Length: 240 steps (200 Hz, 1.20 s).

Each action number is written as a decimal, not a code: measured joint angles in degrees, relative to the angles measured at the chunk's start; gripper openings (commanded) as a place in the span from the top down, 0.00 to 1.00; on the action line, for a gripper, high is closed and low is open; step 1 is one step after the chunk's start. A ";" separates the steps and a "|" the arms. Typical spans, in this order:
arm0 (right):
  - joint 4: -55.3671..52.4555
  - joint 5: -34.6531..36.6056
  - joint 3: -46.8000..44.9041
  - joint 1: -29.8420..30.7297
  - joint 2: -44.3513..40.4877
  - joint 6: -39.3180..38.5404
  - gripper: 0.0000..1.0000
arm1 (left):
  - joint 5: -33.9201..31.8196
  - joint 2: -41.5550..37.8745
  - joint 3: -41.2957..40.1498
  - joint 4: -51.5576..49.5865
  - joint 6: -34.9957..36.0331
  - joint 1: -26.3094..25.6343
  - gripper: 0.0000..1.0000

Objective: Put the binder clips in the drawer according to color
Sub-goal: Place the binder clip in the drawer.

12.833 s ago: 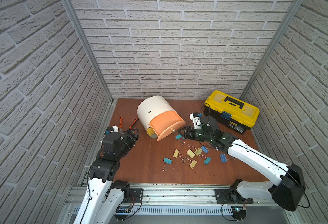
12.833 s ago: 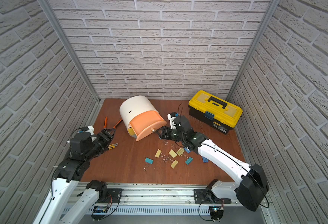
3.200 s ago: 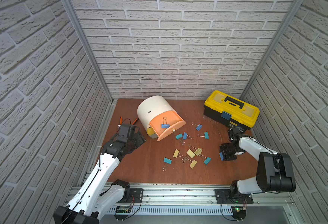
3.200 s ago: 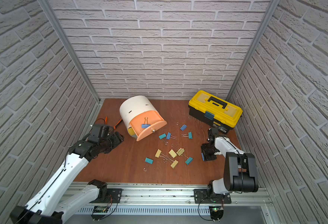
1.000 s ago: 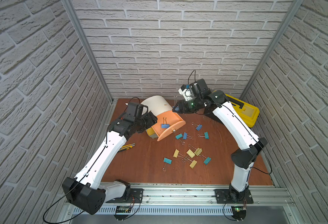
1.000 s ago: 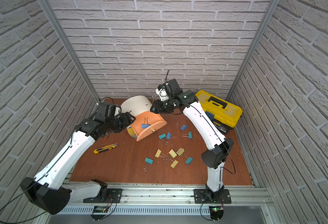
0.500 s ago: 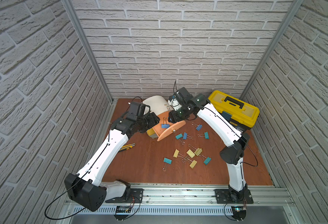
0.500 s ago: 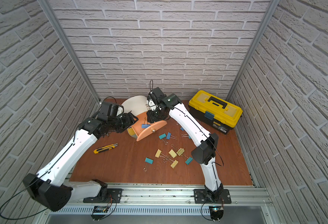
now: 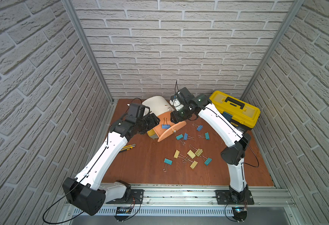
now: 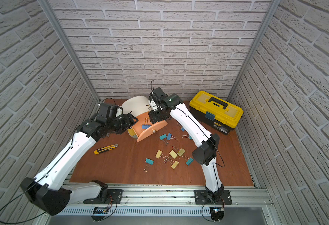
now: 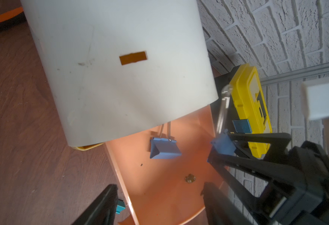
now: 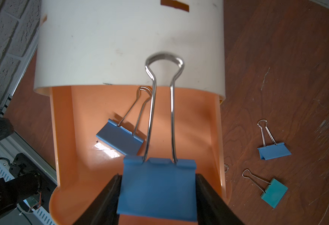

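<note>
The white drum-shaped drawer cabinet (image 9: 155, 104) lies at the back of the table with its peach drawer (image 9: 169, 129) pulled out. One blue binder clip (image 9: 165, 125) (image 12: 120, 139) lies inside that drawer. My right gripper (image 12: 157, 194) hangs over the drawer, shut on a second blue binder clip (image 12: 157, 187) (image 11: 223, 145), whose wire handles point toward the cabinet. My left gripper (image 11: 159, 187) is open just above the drawer's front end, holding nothing. Several blue, teal and pale yellow binder clips (image 9: 190, 153) lie loose on the table in front of the drawer.
A yellow-and-black toolbox (image 9: 235, 110) stands at the back right, close behind the right arm. A yellow utility knife (image 10: 105, 149) lies on the table left of the clips. Brick walls close in the back and both sides.
My right gripper came in from the right and now hangs over the open peach drawer with the blue clip. The left arm has moved toward the drawer.
</note>
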 measured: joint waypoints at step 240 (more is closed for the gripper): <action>12.22 2.62 -29.86 -14.69 -19.45 3.21 0.39 | -6.40 -9.46 -6.95 -2.10 -0.48 0.72 0.26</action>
